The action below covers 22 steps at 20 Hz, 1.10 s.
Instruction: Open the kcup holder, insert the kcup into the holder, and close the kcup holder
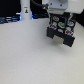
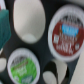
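The kcup holder (image 1: 61, 34) is a black box on the white table at the exterior view's right. Its top shows several pod lids. My gripper (image 1: 56, 18) hangs right over it, and its fingers are hidden against the holder. The wrist view looks straight down on the black tray (image 2: 44, 55) from close up. A kcup with a green top (image 2: 24, 65) sits in one slot. A bigger pod with a red and white lid (image 2: 66, 36) sits in another. A white empty cup slot (image 2: 29, 20) lies beside them. I cannot tell whether the fingers are open or shut.
A tall white bottle-like object (image 1: 25, 11) stands at the back in the exterior view's left half, before a dark cluttered background. A teal shape (image 2: 3, 27) shows at the wrist view's edge. The white table (image 1: 25, 57) spreads in front of the holder.
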Tool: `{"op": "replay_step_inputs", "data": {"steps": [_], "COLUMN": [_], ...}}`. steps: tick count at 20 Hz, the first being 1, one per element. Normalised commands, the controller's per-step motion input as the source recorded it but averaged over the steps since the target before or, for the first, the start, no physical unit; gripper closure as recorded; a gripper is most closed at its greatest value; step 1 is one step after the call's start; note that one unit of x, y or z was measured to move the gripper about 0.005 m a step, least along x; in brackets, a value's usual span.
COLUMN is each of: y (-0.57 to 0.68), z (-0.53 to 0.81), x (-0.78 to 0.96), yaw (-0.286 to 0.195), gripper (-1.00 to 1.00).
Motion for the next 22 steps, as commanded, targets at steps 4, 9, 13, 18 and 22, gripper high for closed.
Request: {"op": "replay_step_inputs", "data": {"steps": [4,9,13,18,22], "y": [-0.29,-0.1,0.24,0.2,0.27], "z": [0.01,-0.04,-0.1,-0.15,-0.12], "x": [0.84,0.8,0.58,0.08,-0.19], "yaw": [0.011,0.015,0.059,0.18,0.185], "gripper": [-1.0,-1.0,-1.0,-1.0,-1.0]}}
